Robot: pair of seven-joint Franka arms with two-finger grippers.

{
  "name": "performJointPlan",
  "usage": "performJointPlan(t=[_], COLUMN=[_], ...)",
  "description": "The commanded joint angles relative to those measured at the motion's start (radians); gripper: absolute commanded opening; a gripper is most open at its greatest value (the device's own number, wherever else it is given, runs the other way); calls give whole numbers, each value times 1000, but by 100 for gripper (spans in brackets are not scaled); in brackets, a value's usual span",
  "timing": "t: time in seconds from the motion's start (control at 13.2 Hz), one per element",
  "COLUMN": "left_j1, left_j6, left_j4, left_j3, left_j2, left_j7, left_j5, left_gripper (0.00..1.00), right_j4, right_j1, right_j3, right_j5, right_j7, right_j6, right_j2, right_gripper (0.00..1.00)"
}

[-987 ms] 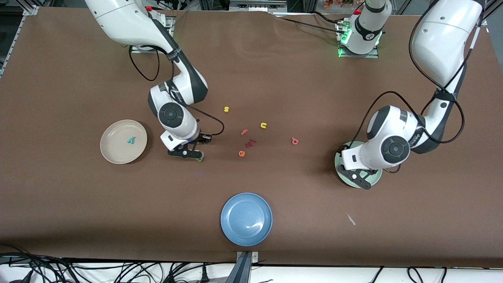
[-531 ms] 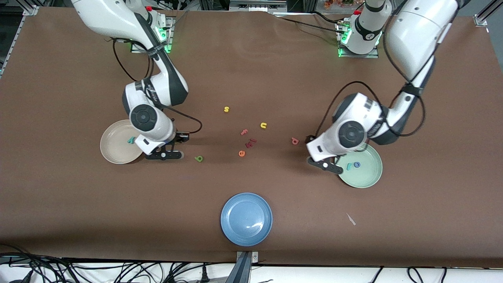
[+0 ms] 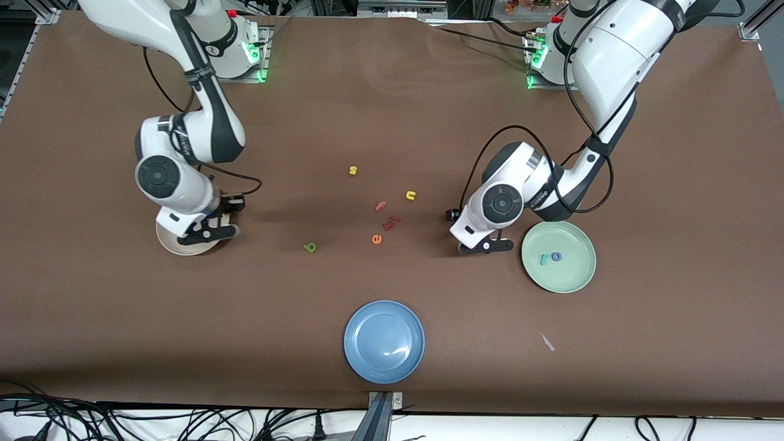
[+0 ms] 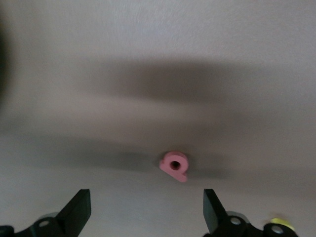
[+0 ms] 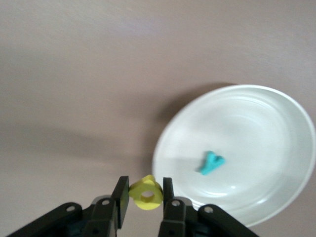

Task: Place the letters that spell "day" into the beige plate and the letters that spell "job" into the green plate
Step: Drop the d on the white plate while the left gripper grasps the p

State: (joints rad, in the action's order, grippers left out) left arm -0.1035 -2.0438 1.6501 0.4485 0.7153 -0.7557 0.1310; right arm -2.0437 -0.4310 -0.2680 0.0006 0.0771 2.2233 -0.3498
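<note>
My right gripper (image 3: 208,233) is shut on the yellow rounded letter (image 5: 146,193) and hangs over the rim of the beige plate (image 3: 177,247). The teal y (image 5: 212,163) lies in that plate (image 5: 256,128); my right arm hides it in the front view. My left gripper (image 3: 487,247) is open above the salmon-pink letter (image 4: 174,166), beside the green plate (image 3: 572,278), with nothing between its fingers. My left arm hides that letter in the front view. The teal j (image 3: 543,260) and blue o (image 3: 556,256) lie in the green plate. The green letter (image 3: 310,247) lies on the table.
Mid-table lie a yellow s (image 3: 353,170), a yellow u (image 3: 410,195), a pink f (image 3: 381,206), dark red pieces (image 3: 392,222) and an orange e (image 3: 376,239). A blue plate (image 3: 384,341) sits near the front edge, with a white scrap (image 3: 547,342) toward the left arm's end.
My right arm has swung from beside the green letter to the beige plate with the yellow letter. My left arm has moved off the green plate to over the salmon-pink letter.
</note>
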Motion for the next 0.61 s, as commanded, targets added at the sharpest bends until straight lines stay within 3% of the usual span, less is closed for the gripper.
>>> performJointPlan(t=[0.0,0.15,0.23,0.3,0.38,0.53], left_j1=[-8,-9,-7,-5,-7,-16], left_j6=[-29,-56,-56,-58,-76,-85], left_j4=[-10,-4,-4,-3,-3,-3], left_j3=[1,1,1,1,1,1], left_j2=[24,50,62,65,65,65], left_j7=[-153,-278,-327,-367,-407,-477], left_j5=[-50,-53,-53,-60,-92,-114], left_gripper=[100,100,100,100,100,100], right_j4=[-114,-148,-150,-147,-141,-106], right_j1=[-3,-2,-2,1,0,-12], right_j3=[-72,-111,-112,-112,-111,-97], right_j5=[13,16,16,18,19,64], right_j7=[149,234,242,236,225,190], right_j6=[81,154,165,165,158,122], right_j2=[63,51,43,38,37,35], right_gripper=[24,26,41,79,100,100])
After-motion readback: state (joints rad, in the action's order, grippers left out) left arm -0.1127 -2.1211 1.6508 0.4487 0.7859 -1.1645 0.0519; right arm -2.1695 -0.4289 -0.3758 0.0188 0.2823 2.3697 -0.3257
